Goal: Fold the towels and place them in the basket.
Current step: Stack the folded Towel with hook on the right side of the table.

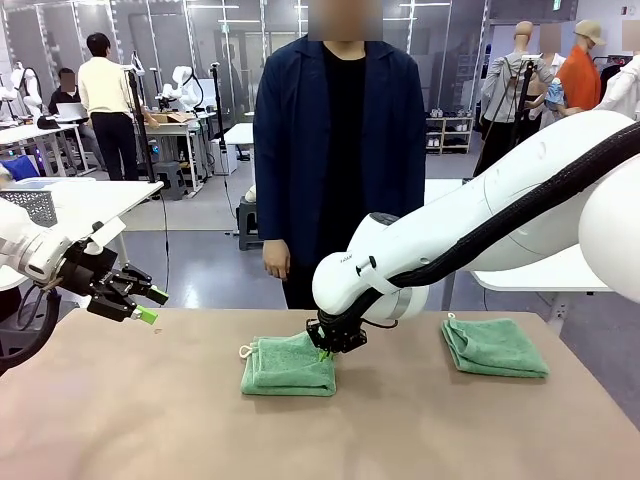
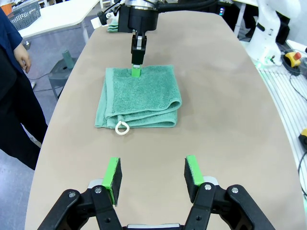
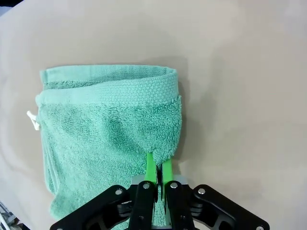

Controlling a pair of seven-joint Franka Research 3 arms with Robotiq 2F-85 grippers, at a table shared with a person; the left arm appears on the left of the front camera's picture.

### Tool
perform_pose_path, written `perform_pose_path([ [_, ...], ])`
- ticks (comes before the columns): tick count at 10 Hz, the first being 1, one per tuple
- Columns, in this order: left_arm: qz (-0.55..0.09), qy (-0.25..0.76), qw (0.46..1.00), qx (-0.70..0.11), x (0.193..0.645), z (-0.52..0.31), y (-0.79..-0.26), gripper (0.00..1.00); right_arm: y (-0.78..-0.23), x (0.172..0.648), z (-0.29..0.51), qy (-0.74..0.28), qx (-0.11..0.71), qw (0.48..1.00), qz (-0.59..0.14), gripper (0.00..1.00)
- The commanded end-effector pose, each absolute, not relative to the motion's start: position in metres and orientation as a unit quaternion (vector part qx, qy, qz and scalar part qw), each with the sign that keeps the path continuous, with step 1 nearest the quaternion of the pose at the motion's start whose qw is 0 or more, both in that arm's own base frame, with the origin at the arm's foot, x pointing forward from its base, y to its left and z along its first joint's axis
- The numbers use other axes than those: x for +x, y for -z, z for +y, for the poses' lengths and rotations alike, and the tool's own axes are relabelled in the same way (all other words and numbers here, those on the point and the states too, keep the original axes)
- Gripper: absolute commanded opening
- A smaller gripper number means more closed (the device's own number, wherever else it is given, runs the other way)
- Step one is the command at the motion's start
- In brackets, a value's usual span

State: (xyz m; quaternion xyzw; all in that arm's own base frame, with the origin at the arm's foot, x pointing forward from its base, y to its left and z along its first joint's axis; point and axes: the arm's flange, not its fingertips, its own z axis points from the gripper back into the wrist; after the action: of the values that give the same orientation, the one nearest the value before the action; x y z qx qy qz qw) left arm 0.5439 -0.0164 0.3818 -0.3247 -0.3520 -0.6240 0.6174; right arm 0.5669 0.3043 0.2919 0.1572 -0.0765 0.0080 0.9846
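A folded light-green towel is lying near the middle of the tan surface, with its white loop tag hanging off one edge. The right end effector is being held low at the towel's edge, its green pads clenched together on a pinch of the terry cloth; in the right wrist view a small peak of fabric is being gripped between them. A second folded towel is resting on the surface well apart from the first, toward the robot's right.

The left end effector is being held above the surface near its left end, its fingers spread and nothing between them; the bare surface is seen through the gap.

A pale mesh basket is sitting on a white table in the background; its contents cannot be made out, possibly because of the low angle.

A person in a dark jacket is standing at the far side, arms hanging down.
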Motion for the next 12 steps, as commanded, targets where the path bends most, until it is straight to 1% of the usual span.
perform_pose_path([
  [1, -0.353, 0.625, 0.616, -0.324, 0.543, -0.016, -0.384, 0.68, -0.292, 0.567, 0.304, -0.008, 0.157, 0.985, -0.076, 0.05],
  [2, -0.353, 0.625, 0.616, -0.324, 0.543, -0.016, -0.384, 0.68, -0.308, 0.568, 0.292, -0.03, 0.149, 0.983, -0.099, 0.05],
  [3, -0.353, 0.625, 0.616, -0.324, 0.543, -0.016, -0.384, 0.68, -0.323, 0.57, 0.279, -0.025, 0.139, 0.984, -0.109, 0.05],
  [5, -0.353, 0.625, 0.616, -0.324, 0.543, -0.016, -0.384, 0.68, -0.356, 0.569, 0.249, -0.042, 0.156, 0.979, -0.127, 0.05],
  [6, -0.353, 0.625, 0.616, -0.324, 0.543, -0.016, -0.384, 0.68, -0.373, 0.569, 0.23, -0.054, 0.145, 0.978, -0.14, 0.05],
  [10, -0.353, 0.625, 0.616, -0.324, 0.543, -0.016, -0.384, 0.68, -0.423, 0.562, 0.159, -0.079, 0.125, 0.976, -0.159, 0.05],
  [11, -0.353, 0.625, 0.616, -0.324, 0.543, -0.016, -0.384, 0.68, -0.432, 0.564, 0.14, -0.089, 0.11, 0.974, -0.176, 0.05],
  [12, -0.353, 0.625, 0.616, -0.324, 0.543, -0.016, -0.384, 0.68, -0.437, 0.565, 0.123, -0.092, 0.105, 0.974, -0.176, 0.05],
])
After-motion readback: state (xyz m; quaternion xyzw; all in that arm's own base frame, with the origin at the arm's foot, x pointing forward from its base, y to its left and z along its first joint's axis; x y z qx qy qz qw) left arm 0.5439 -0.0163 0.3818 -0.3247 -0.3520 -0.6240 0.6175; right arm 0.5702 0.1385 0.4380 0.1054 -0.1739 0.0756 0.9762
